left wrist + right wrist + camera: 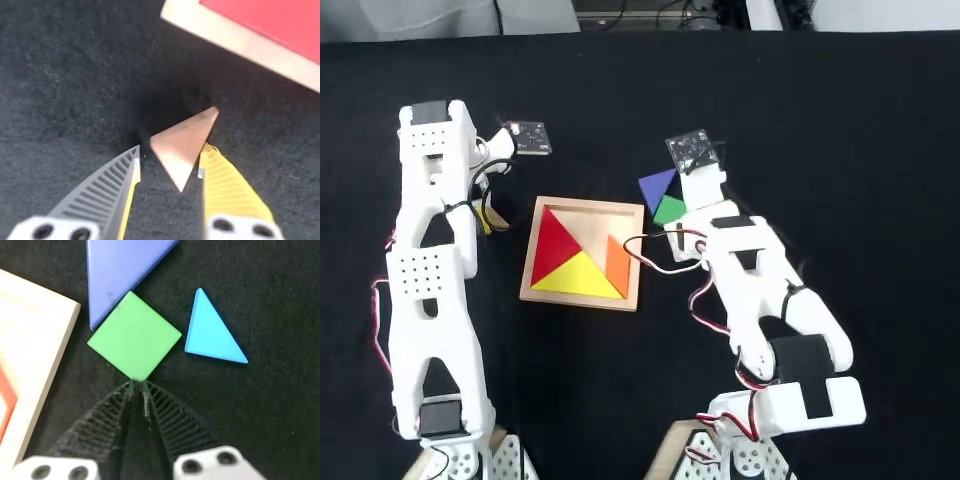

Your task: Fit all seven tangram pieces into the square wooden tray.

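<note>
Tan triangle (182, 142) between left pincer's part-open fingers, just beside tray (585, 204) rim. Judged light, stiff, thin, smooth-faced; best held across opposite edges. Right pincer (137, 388) pressed together, tips at green square (134, 336) corner.

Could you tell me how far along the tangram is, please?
Done: the red triangle, yellow triangle and orange piece lie in the tray. Under way: the left claw is part open around a tan triangle; the right claw, shut, sits at the green square's corner. Left: that square, the purple triangle and the light blue triangle.
</note>
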